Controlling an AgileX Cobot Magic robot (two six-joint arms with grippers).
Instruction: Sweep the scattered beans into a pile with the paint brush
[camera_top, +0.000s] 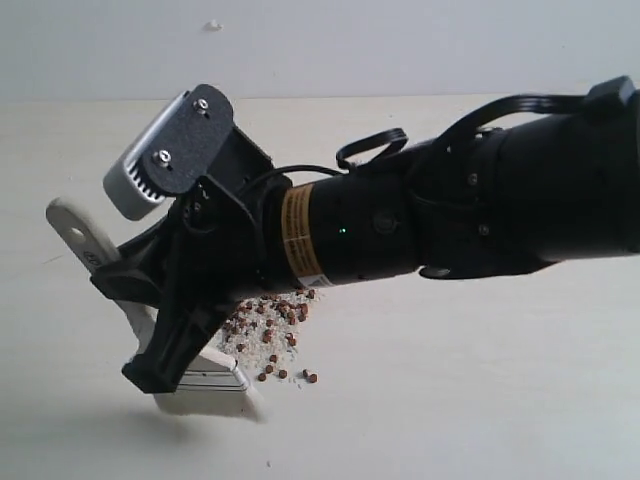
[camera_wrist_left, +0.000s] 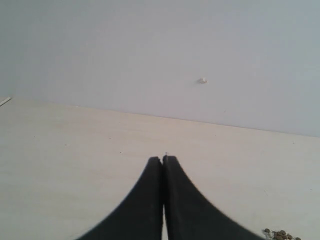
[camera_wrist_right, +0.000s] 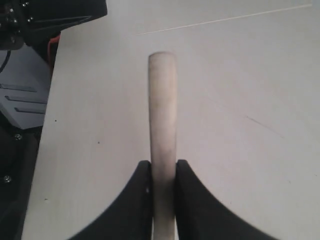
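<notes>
Clamping the paint brush (camera_wrist_right: 163, 107) is right end effector (camera_wrist_right: 163, 166).

The left gripper (camera_wrist_left: 163, 160) is seen with its two dark fingers pressed together along their length, over the pale table (camera_wrist_left: 65, 150). A few beans (camera_wrist_left: 281, 235) are caught on the table, well apart from the fingertips. A small white bump (camera_wrist_left: 202, 80) is seen on the grey wall (camera_wrist_left: 125, 50) behind.

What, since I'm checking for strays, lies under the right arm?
Below the arm, beans with white grains lie clustered beside the paint brush. Anything the arm covers is unseen.
</notes>
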